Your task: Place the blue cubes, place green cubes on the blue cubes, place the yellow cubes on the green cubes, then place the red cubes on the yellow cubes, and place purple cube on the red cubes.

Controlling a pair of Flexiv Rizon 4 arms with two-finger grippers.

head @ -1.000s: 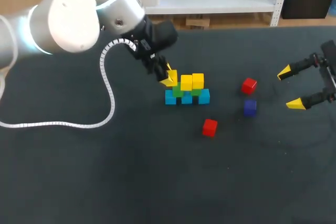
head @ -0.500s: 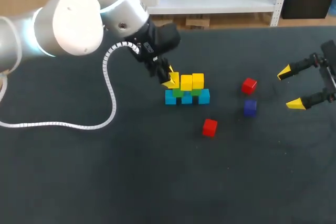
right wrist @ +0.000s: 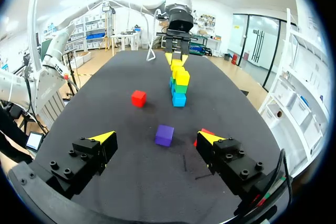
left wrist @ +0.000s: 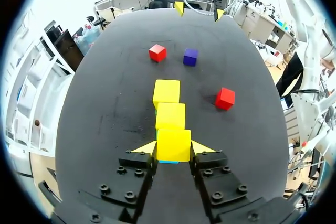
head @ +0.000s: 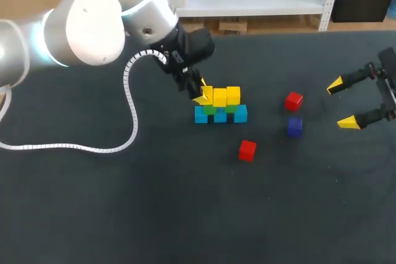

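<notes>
A row of blue cubes [head: 240, 114] carries green cubes [head: 230, 108], with two yellow cubes [head: 233, 95] on top. My left gripper [head: 201, 94] is shut on a third yellow cube [left wrist: 173, 144], held at the stack's left end, level with the other two yellow cubes [left wrist: 170, 116]; a blue edge [left wrist: 169, 161] shows under it. Two red cubes [head: 294, 100] [head: 247, 150] and the purple cube [head: 294, 126] lie loose to the right of the stack. My right gripper [head: 342, 103] hangs open at the table's right side, the purple cube [right wrist: 164, 135] ahead of it between its fingers' lines.
A white coiled cable [head: 127, 100] trails from my left arm across the table's left part. The dark table [head: 185, 214] shows bare cloth in front of the stack.
My left gripper has edged slightly right toward the stack with the yellow cube in it. The right arm has stayed where it was.
</notes>
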